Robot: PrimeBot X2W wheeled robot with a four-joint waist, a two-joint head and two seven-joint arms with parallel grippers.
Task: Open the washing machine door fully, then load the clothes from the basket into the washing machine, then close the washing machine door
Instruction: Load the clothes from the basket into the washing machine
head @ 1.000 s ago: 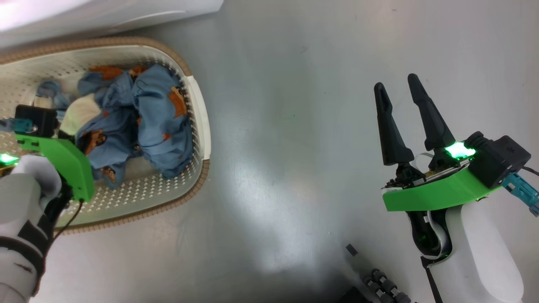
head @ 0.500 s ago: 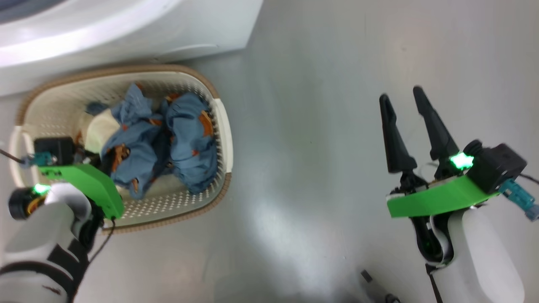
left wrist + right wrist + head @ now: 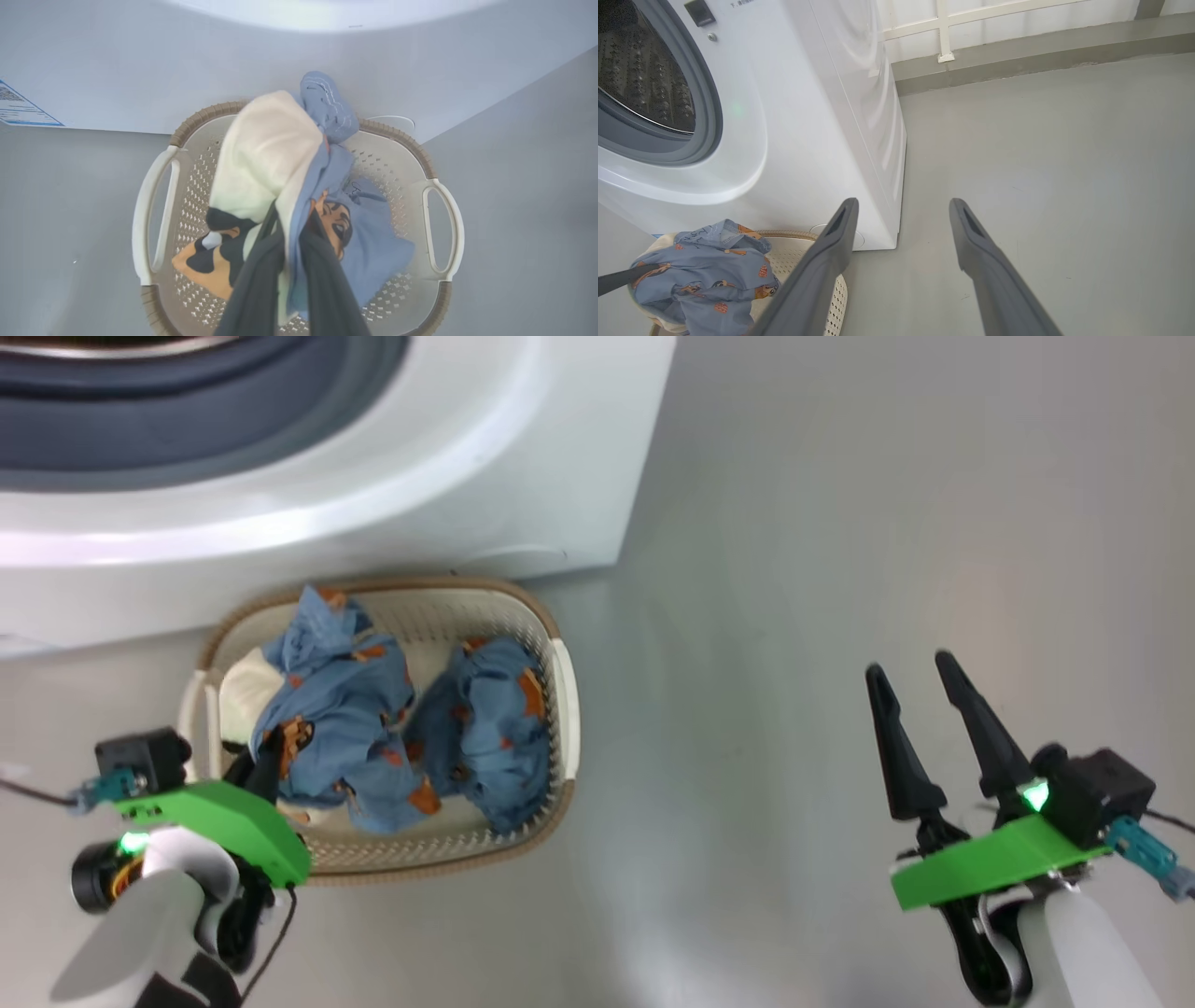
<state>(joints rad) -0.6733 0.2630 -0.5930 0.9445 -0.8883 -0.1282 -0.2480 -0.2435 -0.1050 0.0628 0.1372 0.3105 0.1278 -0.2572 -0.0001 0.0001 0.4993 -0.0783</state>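
The cream basket (image 3: 561,709) stands on the floor against the washing machine (image 3: 523,457), with light-blue printed clothes (image 3: 485,728) in it. My left gripper (image 3: 269,761) is over the basket's left end, shut on a blue and cream garment (image 3: 266,154) that bunches up above the basket (image 3: 147,228). The right gripper (image 3: 920,677) hovers open over bare floor to the right, its jaws apart with nothing between them (image 3: 903,205). The right wrist view takes in the steel drum (image 3: 640,70) behind the grey gasket (image 3: 707,116). The washing machine door is out of view.
Grey floor (image 3: 794,569) stretches wide to the right of the machine and basket. A blue label sticker (image 3: 23,109) is low on the machine's front. A low kerb and white wall (image 3: 1017,42) lie behind the machine.
The head camera has moved, bringing the washing machine's front into the picture. My left gripper, still shut on the garment, has lifted it higher over the basket. The right gripper stays open.
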